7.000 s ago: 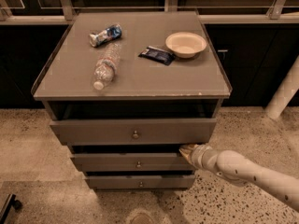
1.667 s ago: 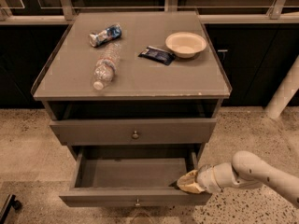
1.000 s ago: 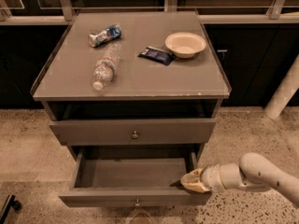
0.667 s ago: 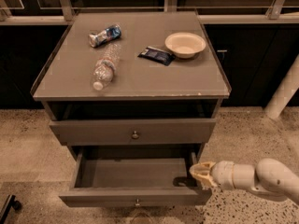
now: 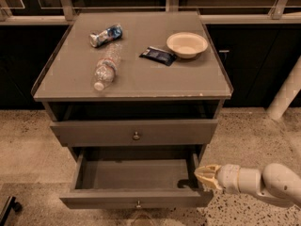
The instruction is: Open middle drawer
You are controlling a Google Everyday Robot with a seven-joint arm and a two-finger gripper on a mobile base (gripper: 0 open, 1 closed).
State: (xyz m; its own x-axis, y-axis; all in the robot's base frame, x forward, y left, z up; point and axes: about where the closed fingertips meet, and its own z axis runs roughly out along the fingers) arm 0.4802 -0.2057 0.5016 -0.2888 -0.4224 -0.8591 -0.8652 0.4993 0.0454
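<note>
The middle drawer [image 5: 136, 197] of the grey-brown cabinet stands pulled far out. Its inside [image 5: 134, 173] is bare and its small round knob [image 5: 138, 204] shows at the centre of the low front. My gripper [image 5: 203, 177], cream-tipped on a white arm [image 5: 263, 182], sits just outside the drawer's right front corner, at the height of its side wall, and holds nothing that I can see. The lowest drawer is hidden under the open one.
The taller top drawer [image 5: 136, 132] is closed above. On the cabinet top lie a plastic water bottle [image 5: 106, 67], a crushed blue-white can [image 5: 106, 35], a dark packet [image 5: 158, 55] and a pale bowl [image 5: 186, 44]. A white post [image 5: 287, 91] stands at the right. The floor is speckled.
The middle drawer was shut seven seconds ago and now stands pulled out. Over the last second my gripper left the drawer's right front corner and drew back slightly to the right.
</note>
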